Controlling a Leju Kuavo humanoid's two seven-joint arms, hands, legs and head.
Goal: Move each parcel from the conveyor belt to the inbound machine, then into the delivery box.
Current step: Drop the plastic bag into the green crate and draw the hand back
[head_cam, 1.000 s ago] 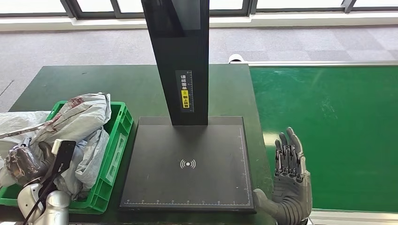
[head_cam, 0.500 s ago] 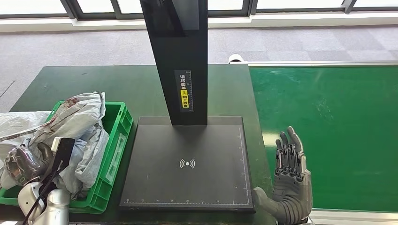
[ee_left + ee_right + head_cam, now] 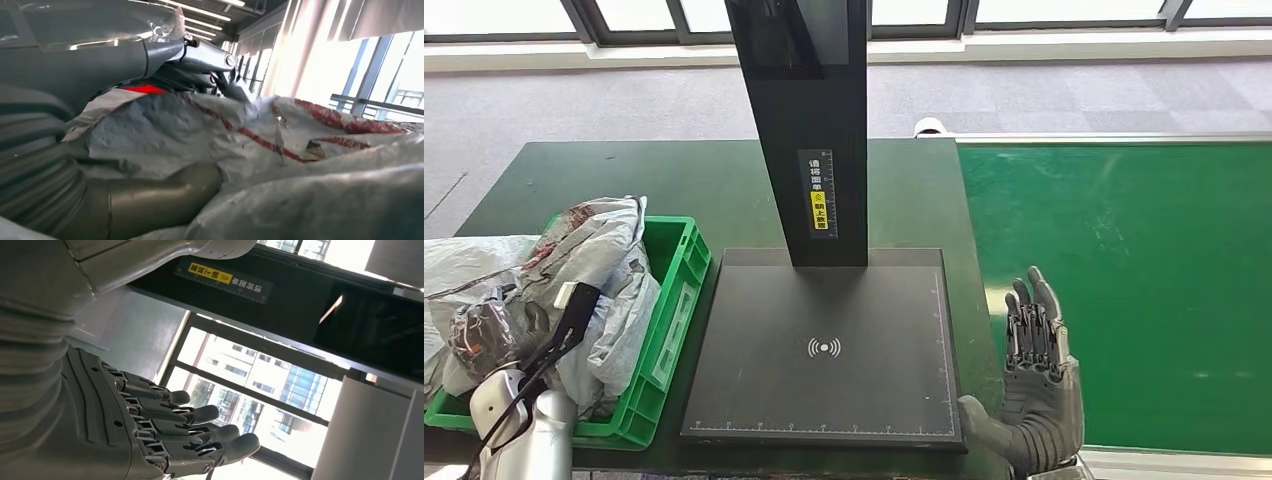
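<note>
Head view: bright even daylight, sharp, soft shadows. Left wrist view: strong window (image 3: 350,60) glare, near parcel (image 3: 310,205) blurred. Right wrist view: backlit windows (image 3: 250,390) overexposed, hand (image 3: 150,430) dim.

Inbound machine (image 3: 824,350): matt black base plate, faintly grained, white printed markings; its upright column glossy black, reflective. Left of it, delivery box (image 3: 669,300): green moulded plastic, slight sheen. In the box, parcel (image 3: 599,260): crinkled grey plastic film, satin, red print. Right of the machine, conveyor belt (image 3: 1124,290): smooth matt green. Worktop (image 3: 654,175): dark green, matt. Right hand (image 3: 1036,380): grey plastic, dull metal.
</note>
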